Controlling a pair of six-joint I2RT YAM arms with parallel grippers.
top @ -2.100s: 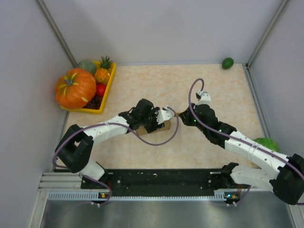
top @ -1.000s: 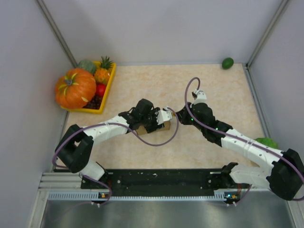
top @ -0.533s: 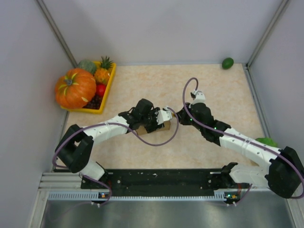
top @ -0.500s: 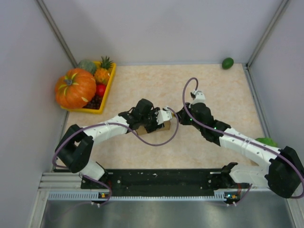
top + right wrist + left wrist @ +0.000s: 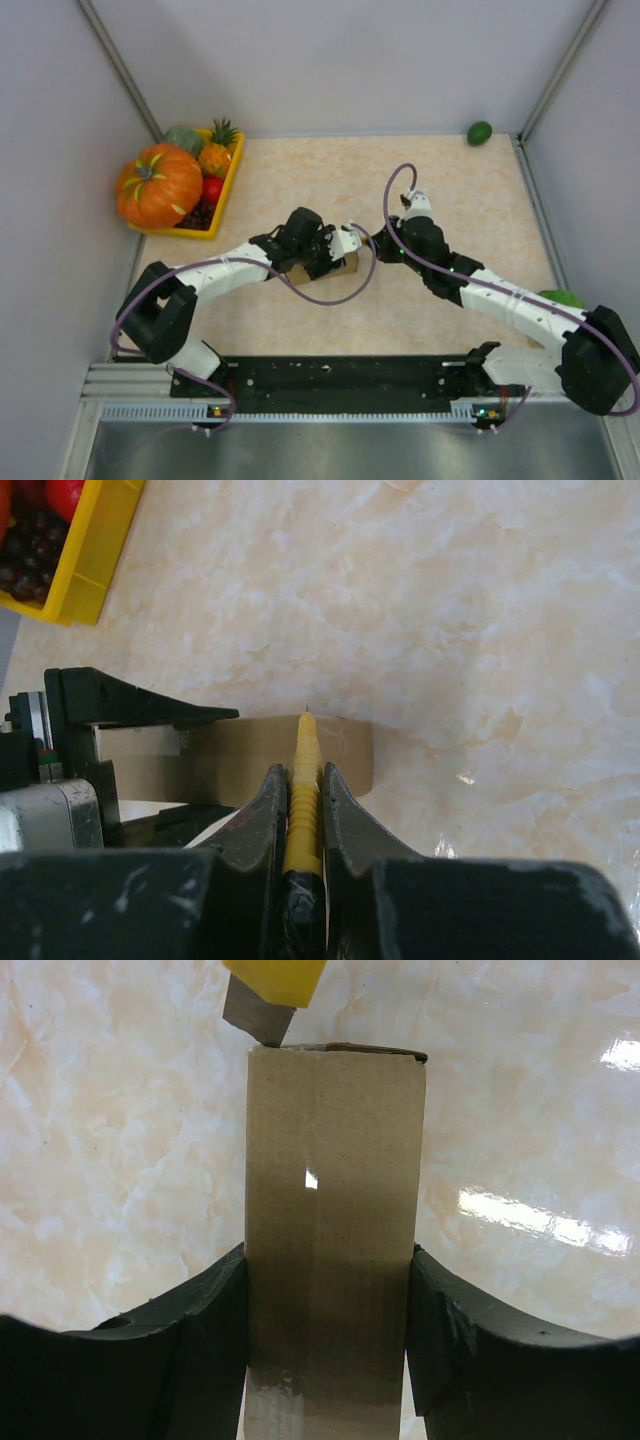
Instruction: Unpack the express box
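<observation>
Clamping express box (image 5: 335, 1190) between fingers, left gripper (image 5: 328, 1295); right gripper (image 5: 303, 780) pinches yellow knife (image 5: 305, 742), blade (image 5: 258, 1015) at box end.

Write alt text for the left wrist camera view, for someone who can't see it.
The left gripper is shut on a brown cardboard express box, its black fingers pressing both long sides. At the box's far end, the grey blade of a yellow utility knife sits at the left corner, above a glossy marble-patterned table.
</observation>
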